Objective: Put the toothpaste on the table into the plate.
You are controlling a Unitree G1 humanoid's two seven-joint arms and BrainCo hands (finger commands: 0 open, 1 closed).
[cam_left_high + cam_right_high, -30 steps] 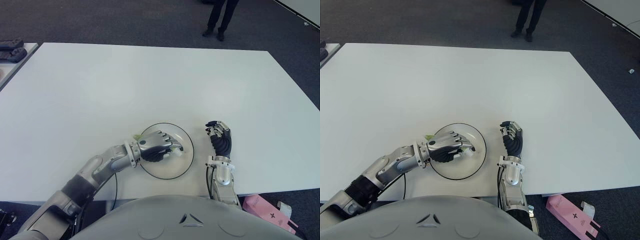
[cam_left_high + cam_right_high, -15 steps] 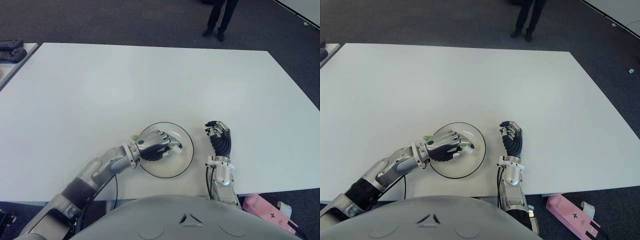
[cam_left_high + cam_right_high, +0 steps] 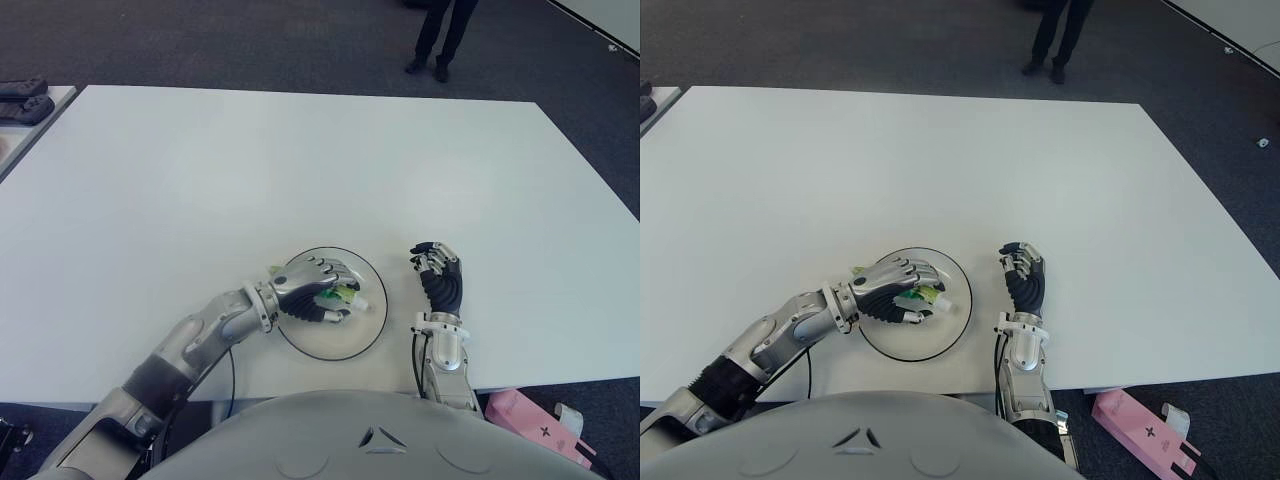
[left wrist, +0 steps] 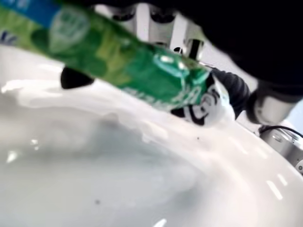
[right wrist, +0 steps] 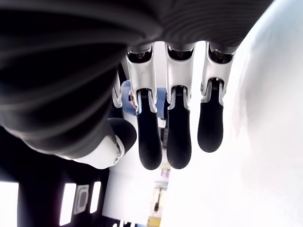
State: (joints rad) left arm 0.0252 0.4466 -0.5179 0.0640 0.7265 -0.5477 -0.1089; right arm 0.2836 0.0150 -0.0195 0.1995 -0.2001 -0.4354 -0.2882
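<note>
I read the toothpaste (image 3: 345, 294) as a green tube lying low over the plate (image 3: 352, 340), lower centre of the eye frames, its white cap end pointing toward frame right and its tail running back under my left hand (image 3: 310, 296). In the left wrist view the tube (image 4: 128, 71) crosses diagonally just above the white plate surface (image 4: 94, 189); I cannot tell whether it already touches it. The left hand arches over the tube from the frame-left side, fingers (image 3: 330, 272) partly uncurled, only loosely around it, so I judge the release is in progress. The long axis runs roughly across the plate, the tail end sticking out past the rim at frame left. My right hand (image 3: 439, 276) stands just right of the plate, fingers (image 5: 177, 127) curled, holding nothing, and is the farther one.
</note>
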